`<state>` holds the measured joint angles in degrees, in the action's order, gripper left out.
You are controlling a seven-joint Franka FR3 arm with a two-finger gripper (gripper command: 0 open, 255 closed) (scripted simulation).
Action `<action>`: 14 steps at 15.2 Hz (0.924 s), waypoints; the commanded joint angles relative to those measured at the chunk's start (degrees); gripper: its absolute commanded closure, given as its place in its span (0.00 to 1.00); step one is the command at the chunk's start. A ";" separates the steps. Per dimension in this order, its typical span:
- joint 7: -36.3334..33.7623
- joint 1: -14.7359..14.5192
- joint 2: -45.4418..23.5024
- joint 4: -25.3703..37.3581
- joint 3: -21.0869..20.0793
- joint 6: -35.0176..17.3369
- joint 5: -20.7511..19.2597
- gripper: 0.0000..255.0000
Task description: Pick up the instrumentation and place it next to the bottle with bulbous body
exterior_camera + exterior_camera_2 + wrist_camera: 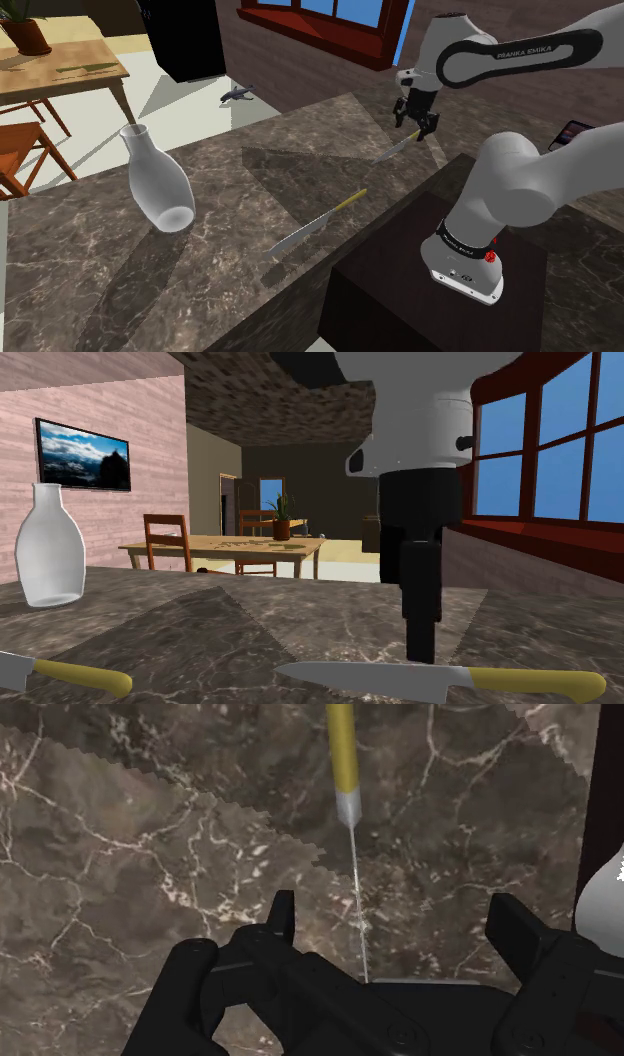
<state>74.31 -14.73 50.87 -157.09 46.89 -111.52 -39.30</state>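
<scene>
Two yellow-handled knives lie on edge on the dark marble tabletop (215, 275), and the end effector (417, 127) hangs low over one of them. That is the window-side knife (397, 147), which rests near the tabletop's edge below the brick wall and window.

From the wrist, the end effector (397, 919) has its black fingers (283, 916) set wide apart, clasping nothing. The window-side knife (352, 854) shows its thin blade running into the gap between them, somewhat closer to one finger than the other, and touching neither. Its yellow handle points straight away from the end effector. In the second exterior view the end effector (421, 637) comes down over the blade part of this window-side knife (440, 680), just above it.

The middle knife (318, 222) lies out towards the centre of the tabletop, well apart from the end effector, nearer the edge where the stand sits.

The white bottle (160, 185), with narrow neck and swelling body, stands upright far off towards the tabletop's opposite end, well away from both knives.
</scene>
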 commanded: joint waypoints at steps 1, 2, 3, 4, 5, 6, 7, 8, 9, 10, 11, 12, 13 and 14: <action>7.52 -3.08 -2.77 0.88 5.51 -3.50 -2.71 0.00; 7.39 -3.21 -3.21 0.49 6.21 -4.39 -3.21 0.00; 7.29 -3.32 -3.71 0.11 6.90 -5.32 -3.68 0.00; 7.18 -3.45 -4.24 -0.26 7.60 -6.27 -4.15 0.00; 7.07 -3.61 -4.79 -0.61 8.32 -7.23 -4.62 0.00; 6.96 -3.78 -5.37 -0.95 9.06 -8.21 -5.09 0.00; 6.85 -3.98 -5.98 -1.27 9.82 -9.20 -5.56 0.00; 6.73 -4.20 -6.62 -1.58 10.59 -10.21 -6.04 0.00; 6.66 -4.34 -7.00 -1.75 11.05 -10.80 -6.31 0.00; 6.66 -4.33 -6.99 -1.76 11.04 -10.80 -6.31 0.00; 6.66 -4.34 -7.00 -1.75 11.05 -10.80 -6.31 0.00; 6.66 -4.34 -7.00 -1.75 11.05 -10.80 -6.31 0.00; 6.66 -4.34 -7.00 -1.75 11.05 -10.80 -6.31 0.00; 6.66 -4.34 -7.00 -1.75 11.05 -10.80 -6.31 0.00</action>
<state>80.98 -19.06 43.90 -158.84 57.92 -122.29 -45.60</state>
